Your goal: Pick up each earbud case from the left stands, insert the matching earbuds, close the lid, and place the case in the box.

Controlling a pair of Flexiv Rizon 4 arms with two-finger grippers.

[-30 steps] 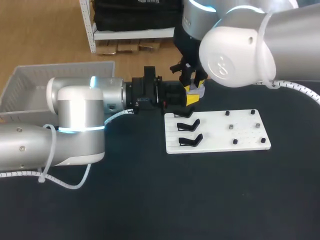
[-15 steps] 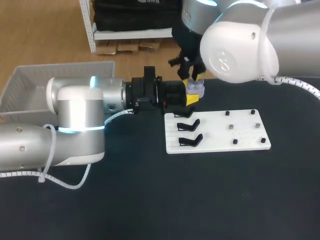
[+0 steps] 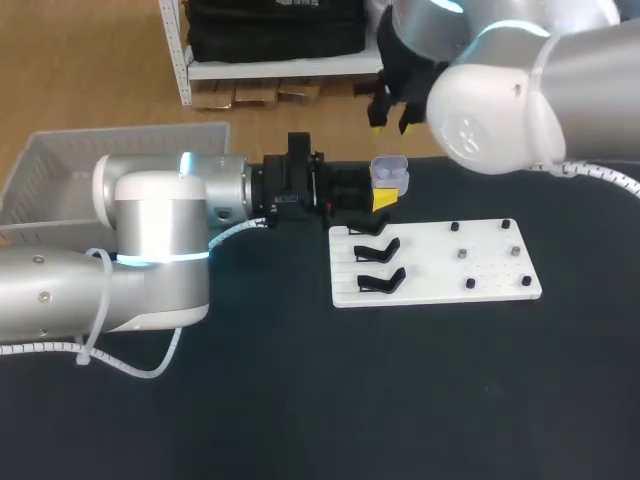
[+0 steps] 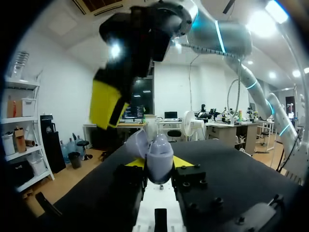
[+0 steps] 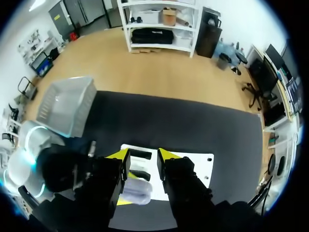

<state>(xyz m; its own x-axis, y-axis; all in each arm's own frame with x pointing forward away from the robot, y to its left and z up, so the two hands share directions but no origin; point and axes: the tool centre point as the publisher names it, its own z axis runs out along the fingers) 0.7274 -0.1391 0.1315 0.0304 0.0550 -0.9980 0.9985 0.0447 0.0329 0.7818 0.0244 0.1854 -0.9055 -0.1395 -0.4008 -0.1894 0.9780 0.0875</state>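
A lavender earbud case [image 3: 390,176] is held just behind the white stand board [image 3: 440,262], with my left gripper [image 3: 381,197] shut on it from both sides. In the left wrist view the case [image 4: 158,155] sits between the yellow tips and its lid looks raised. My right gripper [image 3: 391,118] hangs open above and behind the case, holding nothing. From its own wrist view the right gripper [image 5: 143,155] looks at a slant over the table, with the case [image 5: 137,189] low in view. Black stands [image 3: 378,266] line the board's left side. The grey box [image 3: 60,170] stands at far left.
Small dark pegs [image 3: 488,255] dot the right half of the stand board. The left arm's thick body [image 3: 160,250] spans the table's left side. Dark table surface [image 3: 400,390] stretches in front of the board.
My right gripper has lifted off the case, moving up and toward the back, with its fingers a little wider. The left gripper and the case have stayed put.
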